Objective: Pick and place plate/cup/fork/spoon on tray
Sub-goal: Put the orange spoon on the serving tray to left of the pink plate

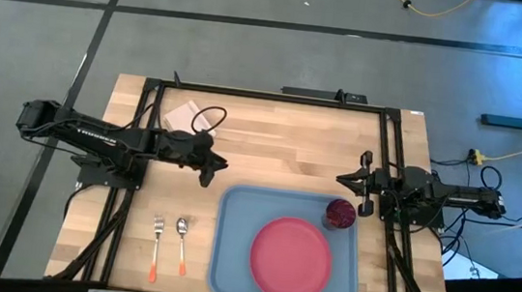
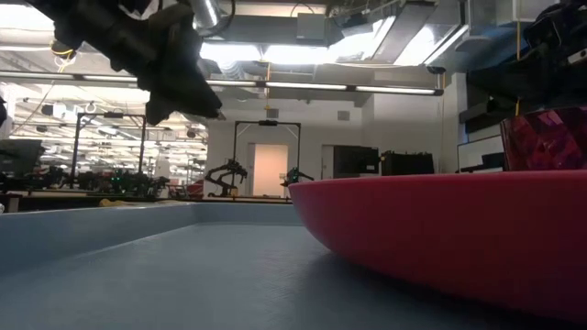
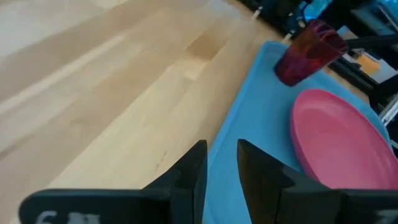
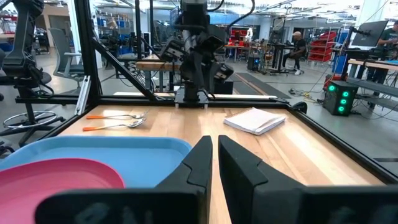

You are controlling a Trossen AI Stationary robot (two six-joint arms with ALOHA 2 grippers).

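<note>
The light-blue tray [image 1: 230, 259] lies at the table's near side, right of centre. The pinkish-red plate [image 1: 290, 259] lies flat in it. The dark red cup [image 1: 339, 213] stands upright in the tray's far right corner. The fork [image 1: 157, 242] and the spoon [image 1: 181, 243] lie side by side on the table left of the tray, orange handles toward the near edge. My left gripper [image 1: 212, 168] hovers above the table off the tray's far left corner, fingers drawn nearly together, holding nothing. My right gripper [image 1: 343, 181] hovers just beyond the cup, shut and empty.
A white square pad [image 1: 183, 116] lies at the far left of the table. Bare wood lies between the two grippers, beyond the tray. Dark frame rails run along the table's left, right and far sides.
</note>
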